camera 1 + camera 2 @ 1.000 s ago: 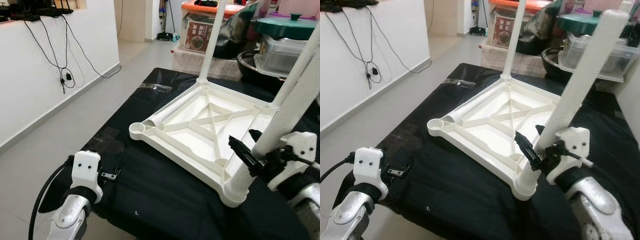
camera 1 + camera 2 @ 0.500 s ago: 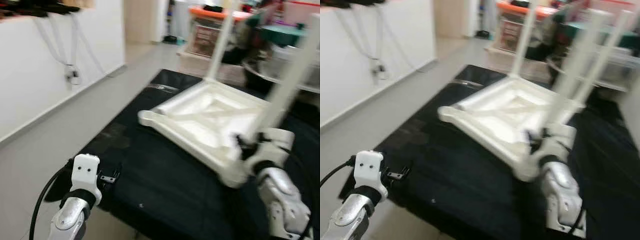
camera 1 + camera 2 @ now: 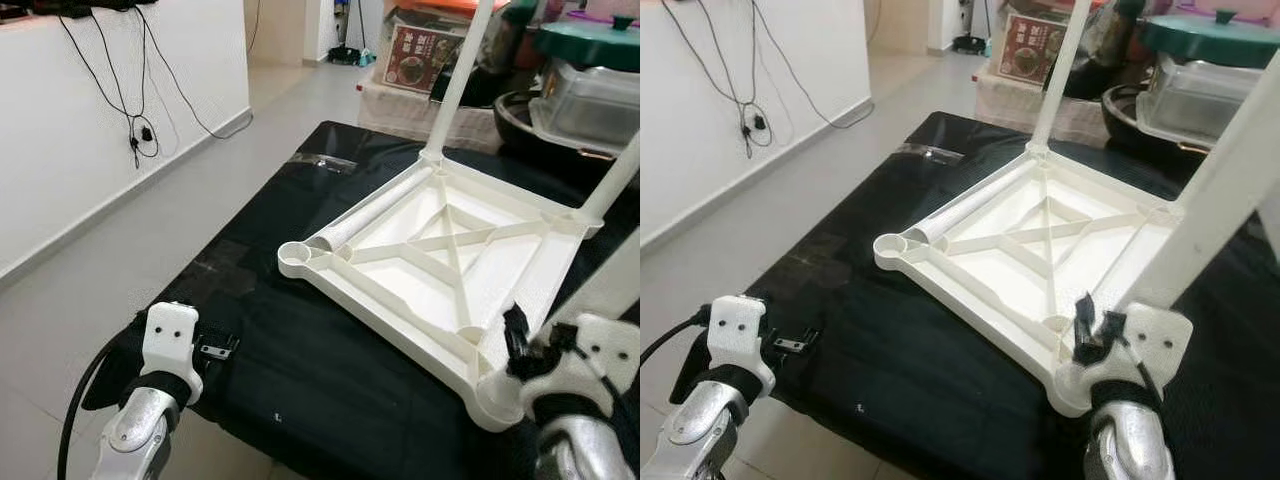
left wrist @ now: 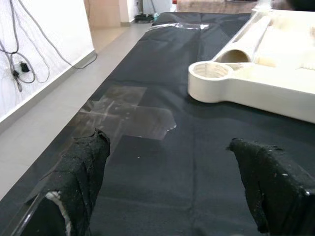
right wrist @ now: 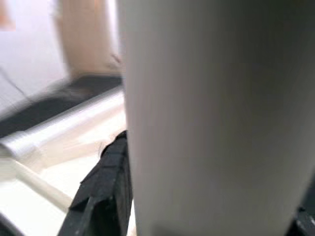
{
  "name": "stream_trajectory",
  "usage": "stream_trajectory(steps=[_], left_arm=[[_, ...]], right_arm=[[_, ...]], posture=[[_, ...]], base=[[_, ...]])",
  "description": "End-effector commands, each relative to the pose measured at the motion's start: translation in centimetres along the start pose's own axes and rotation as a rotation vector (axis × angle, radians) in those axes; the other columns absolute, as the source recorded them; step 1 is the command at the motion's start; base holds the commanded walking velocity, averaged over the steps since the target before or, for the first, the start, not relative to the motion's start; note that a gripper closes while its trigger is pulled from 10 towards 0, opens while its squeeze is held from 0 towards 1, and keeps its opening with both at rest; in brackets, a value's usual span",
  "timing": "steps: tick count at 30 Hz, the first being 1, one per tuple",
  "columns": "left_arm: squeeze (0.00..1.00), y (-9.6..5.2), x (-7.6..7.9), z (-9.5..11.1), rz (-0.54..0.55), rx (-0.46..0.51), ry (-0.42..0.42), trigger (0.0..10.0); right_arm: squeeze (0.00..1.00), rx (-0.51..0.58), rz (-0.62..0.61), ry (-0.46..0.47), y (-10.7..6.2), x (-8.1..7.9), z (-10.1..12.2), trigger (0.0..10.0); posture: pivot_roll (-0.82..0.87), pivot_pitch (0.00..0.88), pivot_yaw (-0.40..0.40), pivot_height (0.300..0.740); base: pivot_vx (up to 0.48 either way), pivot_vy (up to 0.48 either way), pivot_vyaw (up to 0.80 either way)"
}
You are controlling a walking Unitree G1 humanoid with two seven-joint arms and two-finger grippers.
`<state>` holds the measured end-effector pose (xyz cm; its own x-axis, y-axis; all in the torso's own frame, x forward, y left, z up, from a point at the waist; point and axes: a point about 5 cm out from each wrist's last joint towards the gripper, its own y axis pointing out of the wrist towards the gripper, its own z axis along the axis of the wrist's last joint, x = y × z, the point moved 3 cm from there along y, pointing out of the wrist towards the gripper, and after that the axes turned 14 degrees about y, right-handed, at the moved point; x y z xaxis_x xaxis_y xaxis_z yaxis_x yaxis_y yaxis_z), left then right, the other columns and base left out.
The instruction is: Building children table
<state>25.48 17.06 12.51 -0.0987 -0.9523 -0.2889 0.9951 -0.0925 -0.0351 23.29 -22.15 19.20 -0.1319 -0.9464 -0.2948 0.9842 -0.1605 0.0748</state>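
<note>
Left eye view: white plastic table top (image 3: 440, 260) lies upside down on the black-covered bench (image 3: 300, 370), ribbed underside up, turned diamond-wise so its corners point to about 12, 3, 6 and 9 o'clock. Far-corner leg (image 3: 455, 85) stands upright in its socket at 12 o'clock, long axis vertical, leaning slightly right. Second leg (image 3: 612, 180) rises from the 3 o'clock corner. Near leg (image 3: 1215, 195) stands in the 5 o'clock corner socket, long axis running up toward 1 o'clock. Loose leg (image 3: 365, 215) lies flat along the top's upper-left edge, long axis from 8 to 2 o'clock, open end toward the empty corner socket (image 3: 296, 258) at 9 o'clock.

Right gripper (image 3: 1092, 330) sits at the base of the near leg, black fingers (image 3: 1084, 312) pinching it on either side; right wrist view has the white tube close between the black fingers. Right arm comes up from 5 o'clock, wrist bent toward the tube.

Left gripper (image 4: 172, 162) hovers low over the bench's near-left edge at 7 o'clock, fingers spread wide with nothing between them, pointing at the empty corner socket. Left arm bent, forearm rising from 7 o'clock.

Clear storage boxes (image 3: 590, 95) stand beyond the bench at 1 o'clock; cables (image 3: 135, 90) hang on the white wall at 10 o'clock.
</note>
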Motion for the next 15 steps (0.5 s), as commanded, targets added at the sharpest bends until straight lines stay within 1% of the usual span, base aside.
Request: stream_trajectory(steps=[1, 2, 3, 4, 5, 7, 9, 10, 11, 12, 13, 14, 15], left_arm=[[0.00, 0.0, 0.0, -0.1, -0.003, -0.004, 0.000, 10.0], [0.00, 0.0, 0.0, -0.1, -0.002, -0.003, -0.002, 10.0], [0.00, 0.0, 0.0, -0.1, -0.001, -0.002, -0.002, 10.0], [0.00, 0.1, 0.1, 0.0, -0.002, 0.001, -0.003, 10.0], [0.00, 0.1, 0.1, 0.0, -0.002, 0.001, -0.003, 10.0], [0.00, 0.1, 0.3, 0.3, -0.003, 0.007, -0.005, 10.0], [0.00, 0.2, 0.6, 0.6, -0.007, 0.016, -0.009, 10.0], [0.00, 0.3, 0.7, 0.6, -0.009, 0.016, -0.013, 10.0], [0.00, 0.3, 0.7, 0.6, -0.009, 0.016, -0.013, 10.0], [0.00, 0.4, 0.9, 0.7, -0.010, 0.021, -0.018, 10.0], [0.00, 0.4, 0.9, 0.7, -0.010, 0.021, -0.018, 10.0], [0.00, 0.4, 1.0, 0.8, -0.011, 0.021, -0.019, 10.0], [0.00, 0.4, 1.0, 0.8, -0.011, 0.022, -0.018, 10.0]], right_arm=[[0.00, -0.047, 0.198, 0.058, 0.9, -0.7, 0.4, 10.0], [0.00, -0.069, 0.284, 0.068, 1.0, -0.9, 0.7, 10.0], [0.00, -0.085, 0.332, 0.076, 0.9, -1.1, 0.7, 10.0], [0.00, -0.109, 0.409, 0.043, 0.9, -0.9, 0.6, 10.0], [0.00, -0.109, 0.409, 0.043, 0.9, -0.9, 0.6, 10.0], [0.00, -0.193, 0.513, 0.001, 0.6, -0.7, -0.5, 10.0], [0.00, -0.336, 0.687, -0.013, -0.3, -1.6, -2.7, 10.0], [0.00, -0.368, 0.714, -0.012, -0.2, -1.7, -3.5, 10.0], [0.00, -0.368, 0.714, -0.012, -0.2, -1.7, -3.5, 10.0], [0.00, -0.386, 0.722, -0.031, 0.8, -1.6, -4.6, 9.9], [0.00, -0.386, 0.722, -0.031, 0.8, -1.6, -4.6, 9.9], [0.00, -0.375, 0.710, -0.013, 1.6, -1.6, -4.8, 6.1], [0.00, -0.358, 0.695, 0.013, 2.4, -1.8, -4.8, 3.5]], posture=[[0.16, 0.000, -0.082, 0.740], [0.16, 0.000, -0.082, 0.740], [0.16, 0.000, -0.082, 0.740], [0.17, 0.000, -0.085, 0.740], [0.17, 0.000, -0.085, 0.740], [0.17, 0.000, -0.089, 0.740], [0.18, 0.000, -0.095, 0.740], [0.18, 0.000, -0.092, 0.740], [0.18, 0.000, -0.092, 0.740], [0.18, 0.000, -0.093, 0.740], [0.18, 0.000, -0.093, 0.740], [0.20, 0.000, -0.098, 0.740], [0.20, 0.000, -0.098, 0.740]], base=[[0.000, 0.000, 0.00], [0.000, 0.000, 0.00], [0.000, 0.000, 0.00], [0.000, 0.000, 0.00], [0.000, 0.000, 0.00], [0.000, 0.000, 0.00], [0.000, 0.000, 0.00], [0.000, 0.000, 0.00], [0.000, 0.000, 0.00], [0.000, 0.000, 0.00], [0.000, 0.000, 0.00], [0.000, 0.000, 0.00], [0.000, 0.000, 0.00]])
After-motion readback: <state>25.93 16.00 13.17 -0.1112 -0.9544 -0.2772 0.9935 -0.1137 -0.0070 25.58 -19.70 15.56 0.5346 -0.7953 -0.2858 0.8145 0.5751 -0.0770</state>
